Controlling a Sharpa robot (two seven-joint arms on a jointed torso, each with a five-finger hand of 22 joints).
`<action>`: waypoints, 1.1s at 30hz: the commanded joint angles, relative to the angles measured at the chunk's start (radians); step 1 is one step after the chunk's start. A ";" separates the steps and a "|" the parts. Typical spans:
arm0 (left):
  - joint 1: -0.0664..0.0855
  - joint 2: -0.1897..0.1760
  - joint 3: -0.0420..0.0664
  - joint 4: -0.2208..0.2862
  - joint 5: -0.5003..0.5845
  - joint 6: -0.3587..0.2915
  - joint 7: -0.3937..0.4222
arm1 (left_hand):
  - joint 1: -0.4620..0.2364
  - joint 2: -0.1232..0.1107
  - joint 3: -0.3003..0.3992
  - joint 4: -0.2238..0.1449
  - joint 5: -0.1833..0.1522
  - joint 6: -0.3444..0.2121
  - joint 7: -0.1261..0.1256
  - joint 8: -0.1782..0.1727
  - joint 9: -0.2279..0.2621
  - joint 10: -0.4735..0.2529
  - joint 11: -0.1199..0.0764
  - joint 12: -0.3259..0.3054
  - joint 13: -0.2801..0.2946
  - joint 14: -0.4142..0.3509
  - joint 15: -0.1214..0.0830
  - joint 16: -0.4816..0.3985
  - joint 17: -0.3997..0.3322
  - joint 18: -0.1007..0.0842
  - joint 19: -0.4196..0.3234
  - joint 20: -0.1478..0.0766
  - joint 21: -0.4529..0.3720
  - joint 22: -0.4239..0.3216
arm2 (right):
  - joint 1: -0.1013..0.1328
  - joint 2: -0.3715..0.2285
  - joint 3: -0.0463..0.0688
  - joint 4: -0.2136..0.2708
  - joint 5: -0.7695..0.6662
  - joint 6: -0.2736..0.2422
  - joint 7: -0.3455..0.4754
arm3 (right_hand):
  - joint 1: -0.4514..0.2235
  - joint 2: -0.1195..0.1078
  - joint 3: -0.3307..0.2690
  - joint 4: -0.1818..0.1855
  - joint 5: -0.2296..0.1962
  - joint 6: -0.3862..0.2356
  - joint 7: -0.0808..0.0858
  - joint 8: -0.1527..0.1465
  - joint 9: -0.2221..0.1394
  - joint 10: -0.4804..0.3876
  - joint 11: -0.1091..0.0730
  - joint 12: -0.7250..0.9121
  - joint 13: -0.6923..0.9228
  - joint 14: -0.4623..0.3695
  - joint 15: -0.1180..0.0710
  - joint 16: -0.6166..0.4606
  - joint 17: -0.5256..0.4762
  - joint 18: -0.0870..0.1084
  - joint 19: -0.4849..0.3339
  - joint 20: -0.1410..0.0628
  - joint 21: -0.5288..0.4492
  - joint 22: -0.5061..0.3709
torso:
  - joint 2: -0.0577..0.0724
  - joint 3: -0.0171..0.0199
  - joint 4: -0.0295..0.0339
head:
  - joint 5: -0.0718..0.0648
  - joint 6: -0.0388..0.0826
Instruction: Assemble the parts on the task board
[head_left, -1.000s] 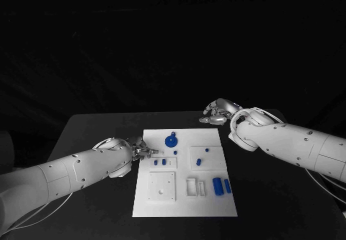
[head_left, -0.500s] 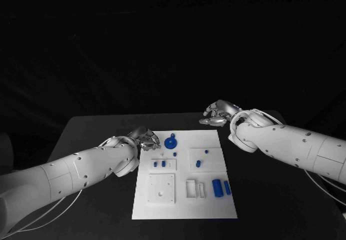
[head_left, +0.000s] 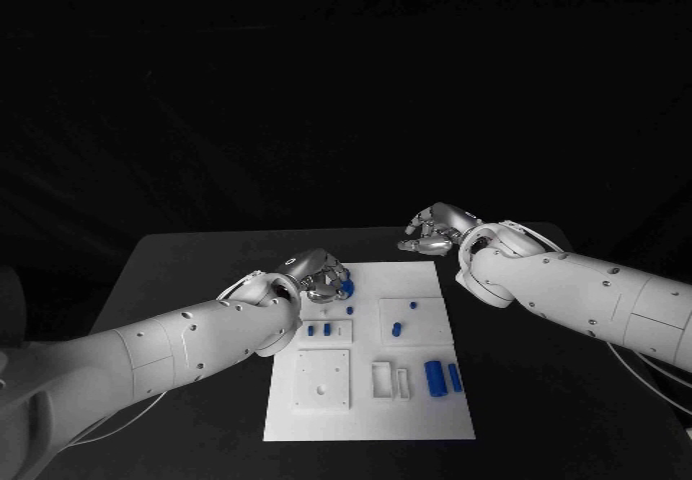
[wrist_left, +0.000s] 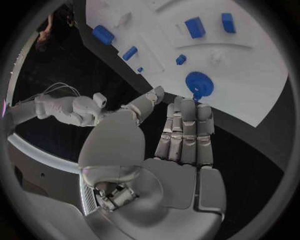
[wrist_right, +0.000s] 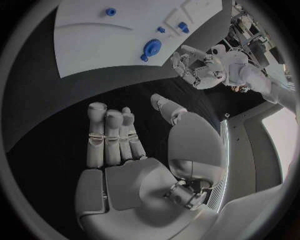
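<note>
Blue round part (head_left: 345, 285) sits at the far end of the task board (head_left: 433, 420), about 11 o'clock from board centre. It reads as a small disc with a tab or stem on one side; the left wrist view (wrist_left: 199, 83) shows this clearly. My guess: rigid plastic, light, smooth, so prone to skating on the board if nudged sideways. Best hold is probably a pinch across the rim, or at the tab if that's a handle; can't tell which from here.

Left hand (head_left: 310, 274) hovers over the board's far left corner, fingers (wrist_left: 187, 131) lying side by side, extended toward the disc, with the thumb off to one side. Nothing in them; can't tell whether the tips touch the disc yet.

Right hand (head_left: 437, 228) is parked off the board over the black worktop (head_left: 202, 260) at about 1 o'clock, fingers loosely curled and slightly apart, holding nothing.

Other blue parts: small pieces mid-board (head_left: 320, 327), one in a square recess (head_left: 397, 324), two cylinders lying flat at about 4 o'clock.

Room: the disc is close to the board's far edge, with open worktop beyond and to the left. Small pieces at 6 o'clock from the disc are near; keep the sweep away from them.
</note>
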 joint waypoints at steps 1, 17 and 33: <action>0.000 0.022 -0.008 -0.024 -0.134 0.026 0.000 | 0.017 -0.002 0.001 0.000 -0.004 0.004 0.002 -0.004 -0.008 -0.013 0.015 -0.022 -0.010 0.009 0.005 0.003 0.004 0.034 0.008 -0.009 0.002 0.004 | 0.000 0.004 0.000 0.001 -0.002 0.002 0.011 | -0.002 0.006 0.004 0.000 0.006 0.002 0.007 0.001 -0.002 -0.005 -0.001 0.005 -0.001 -0.004 -0.005 0.002 -0.001 0.069 -0.002 -0.008 -0.003 0.018 | 0.000 -0.0006 -0.0005 | 0.001 -0.001; -0.002 0.083 -0.051 -0.110 -0.239 0.124 -0.048 | 0.031 -0.007 0.000 0.020 -0.015 0.016 0.003 -0.006 -0.038 -0.030 0.031 -0.094 -0.053 0.038 0.020 0.024 0.019 0.064 0.040 0.008 0.024 0.019 | 0.000 0.006 0.000 0.010 -0.002 0.003 0.010 | -0.002 0.007 0.005 0.000 0.006 0.002 0.007 0.001 -0.002 -0.005 -0.001 0.006 -0.002 -0.004 -0.004 0.002 -0.002 0.069 -0.002 -0.008 -0.004 0.018 | 0.002 -0.0009 -0.0016 | 0.001 -0.004; -0.012 0.110 -0.060 -0.156 -0.238 0.129 -0.047 | 0.032 0.002 -0.003 0.029 -0.013 0.017 0.003 -0.006 -0.050 -0.011 0.029 -0.105 -0.062 0.047 0.017 0.036 0.027 0.069 0.047 0.007 0.032 0.026 | 0.000 0.011 0.000 0.010 0.003 -0.001 0.017 | -0.005 0.004 0.017 0.001 0.005 -0.012 0.012 -0.003 -0.004 -0.020 0.004 -0.035 -0.047 -0.032 0.001 -0.035 -0.024 0.069 -0.032 0.006 -0.039 0.007 | 0.001 -0.0006 -0.0010 | -0.009 -0.011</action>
